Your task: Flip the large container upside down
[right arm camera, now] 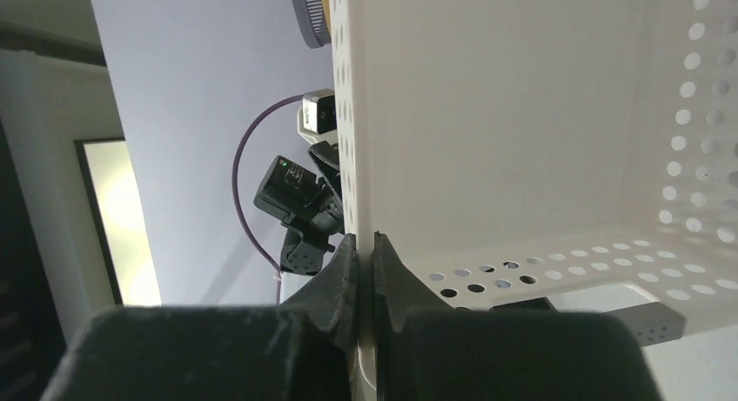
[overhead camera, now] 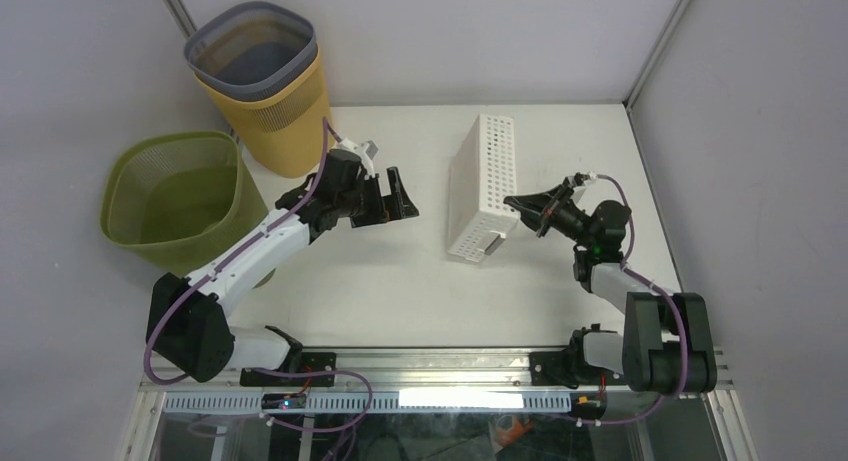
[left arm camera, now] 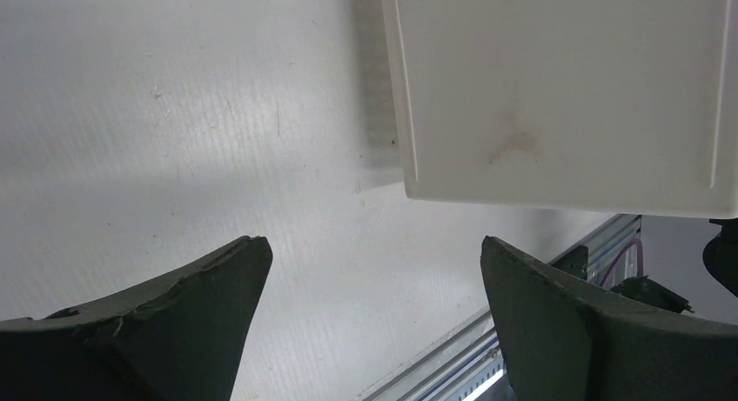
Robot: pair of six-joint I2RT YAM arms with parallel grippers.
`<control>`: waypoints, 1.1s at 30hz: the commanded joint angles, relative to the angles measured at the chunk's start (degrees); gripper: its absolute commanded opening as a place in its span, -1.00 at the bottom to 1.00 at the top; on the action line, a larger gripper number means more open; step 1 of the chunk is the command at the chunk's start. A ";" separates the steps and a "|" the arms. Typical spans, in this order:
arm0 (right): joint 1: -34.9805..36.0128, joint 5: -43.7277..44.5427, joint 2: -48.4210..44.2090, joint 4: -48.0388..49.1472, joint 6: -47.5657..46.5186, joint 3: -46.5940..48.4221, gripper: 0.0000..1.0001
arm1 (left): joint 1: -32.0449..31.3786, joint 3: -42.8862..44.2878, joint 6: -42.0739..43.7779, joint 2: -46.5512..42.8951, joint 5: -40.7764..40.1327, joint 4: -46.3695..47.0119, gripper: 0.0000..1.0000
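Top external: right tool [overhead camera: 514, 207] pinches one white container [overhead camera: 484, 171], left tool [overhead camera: 390, 203] spread, three bins [overhead camera: 290, 131].

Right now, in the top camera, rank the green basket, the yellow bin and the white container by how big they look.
Largest: green basket and yellow bin, about alike, too close to rank.
Smallest: white container, tipped on its side.
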 commanded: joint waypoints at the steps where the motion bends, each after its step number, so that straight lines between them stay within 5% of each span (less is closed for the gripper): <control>1: -0.80 -1.87 0.12 9.54 6.44 -0.03 -1.00 | 0.54 4.21 1.83 1.32 2.92 2.52 0.98; 7: -0.76 -2.49 -3.62 -7.72 -4.00 6.34 -1.00 | 0.57 5.68 0.15 2.08 3.48 2.45 0.98; 13: 2.08 -0.95 -1.38 -10.97 -5.35 11.55 -1.00 | 2.08 5.77 -1.23 0.88 4.05 1.99 0.98; 27: 22.52 7.04 15.58 2.43 0.34 24.23 -1.00 | 9.35 6.68 -0.24 -0.76 5.06 -0.59 0.98; 33: 25.61 8.75 19.08 9.84 3.59 28.27 -1.00 | 12.88 7.36 0.75 -2.82 4.83 -1.68 0.98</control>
